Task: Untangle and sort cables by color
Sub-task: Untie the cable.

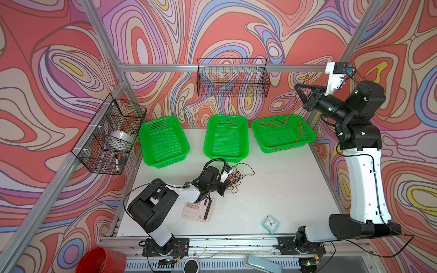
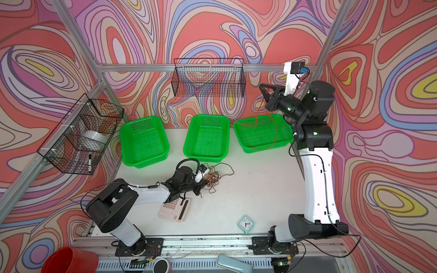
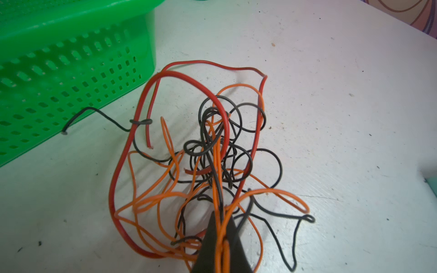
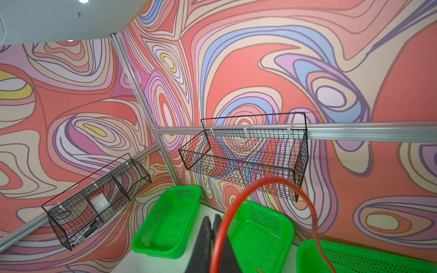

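While our left claw (image 3: 222,217) pinches orange strands (image 3: 222,241) of the cable tangle (image 1: 237,178) mid-frame, our right claw (image 1: 298,88), upper right, pinches one orange cable (image 1: 292,106) trailing into the rightmost green basket (image 1: 256,134)

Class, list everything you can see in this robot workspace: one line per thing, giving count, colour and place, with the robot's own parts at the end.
table: one, white, inside the patterned walls.
baskets: three, green, in a row along the table's back.
cable tangle: one, orange, red and black, in front of the middle basket.
loose cable: one, orange-red, hanging into the basket nearest the right arm.
wire racks: two, black, on the back and side walls.
calculator: one, pink, partly under the left arm.
clock: one, pale teal, table front.
bucket: one, red, below the front corner on the left arm's side.
left hand: one, black, shut on the tangle.
right hand: one, black, raised, shut on the loose cable.
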